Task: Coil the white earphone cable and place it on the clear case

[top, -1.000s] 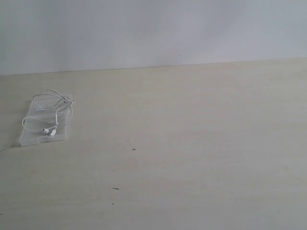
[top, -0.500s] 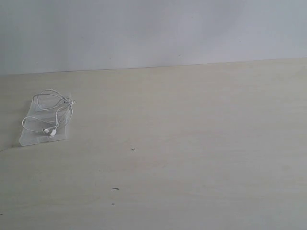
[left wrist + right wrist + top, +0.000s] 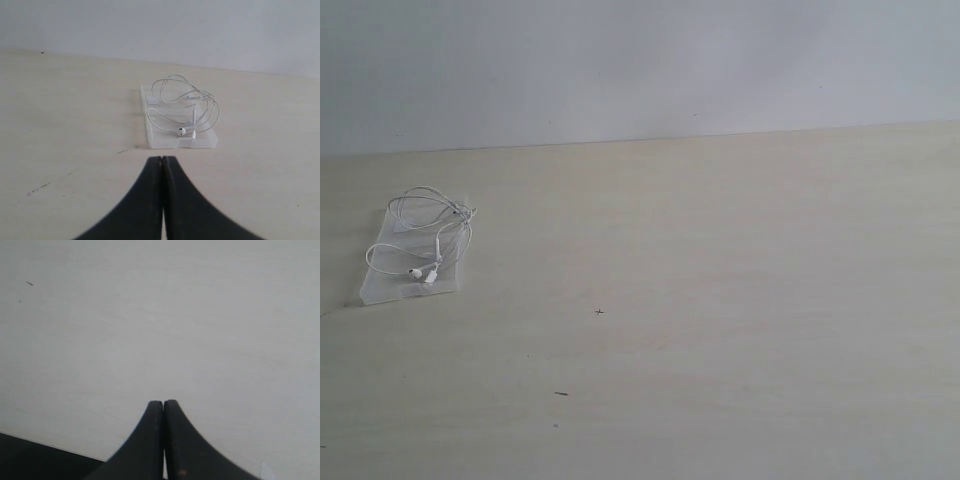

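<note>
Earphone cable [image 3: 193, 119] atop clear case [image 3: 165, 140]

Left pincer [image 3: 162, 158], right pincer [image 3: 163, 401]: bases cropped; white earphone cable [image 3: 417, 272] crossings too fine

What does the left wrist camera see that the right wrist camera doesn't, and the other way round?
Only the left wrist view shows the white earphone cable, lying coiled on the clear case, with a wall behind. Only the right wrist view shows a dark strip at the edge of the table. Both show pale tabletop and a shut gripper in front: the left gripper in one, the right gripper in the other.
</note>
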`<action>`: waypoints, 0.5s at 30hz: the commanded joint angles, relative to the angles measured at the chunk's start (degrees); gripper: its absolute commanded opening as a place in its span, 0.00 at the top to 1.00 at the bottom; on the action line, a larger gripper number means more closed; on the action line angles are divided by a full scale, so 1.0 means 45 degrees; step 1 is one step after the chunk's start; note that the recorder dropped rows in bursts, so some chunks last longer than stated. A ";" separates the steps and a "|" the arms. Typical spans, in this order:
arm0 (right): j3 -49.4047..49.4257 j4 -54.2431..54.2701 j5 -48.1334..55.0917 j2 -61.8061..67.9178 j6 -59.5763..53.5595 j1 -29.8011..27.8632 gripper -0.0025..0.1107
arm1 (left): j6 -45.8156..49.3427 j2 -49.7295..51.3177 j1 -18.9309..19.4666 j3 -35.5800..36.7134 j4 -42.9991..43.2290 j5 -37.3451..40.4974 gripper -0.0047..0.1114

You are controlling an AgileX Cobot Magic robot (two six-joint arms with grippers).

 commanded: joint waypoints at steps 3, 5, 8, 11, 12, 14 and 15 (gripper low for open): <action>0.0054 -0.0108 0.0025 -0.0064 0.0000 0.0043 0.98 | -0.0100 -0.0050 0.0020 -0.0005 -0.0078 -0.0028 0.96; 0.0054 -0.0108 0.0025 -0.0064 0.0000 0.0043 0.98 | -0.0100 -0.0050 0.0020 -0.0005 -0.0078 -0.0028 0.96; 0.0054 -0.0410 0.0025 -0.0096 -0.0660 0.0043 0.98 | -0.0100 -0.0050 0.0020 -0.0005 -0.0078 -0.0028 0.96; 0.0054 -0.0568 0.0025 -0.0140 -0.0563 -0.0044 0.98 | -0.0100 -0.0050 0.0020 -0.0005 -0.0078 -0.0028 0.96; 0.0054 -0.0602 0.0025 -0.0171 -0.0536 -0.0181 0.98 | -0.0100 -0.0050 0.0020 -0.0005 -0.0078 -0.0028 0.96; 0.0054 -0.0759 -0.1287 -0.0169 -0.0536 -0.0734 0.98 | -0.0100 -0.0050 0.0020 -0.0005 -0.0078 -0.0028 0.96; 0.0054 -0.1004 -0.2111 -0.0169 -0.0563 -0.1013 0.98 | -0.0100 -0.0050 0.0020 -0.0005 -0.0078 -0.0028 0.96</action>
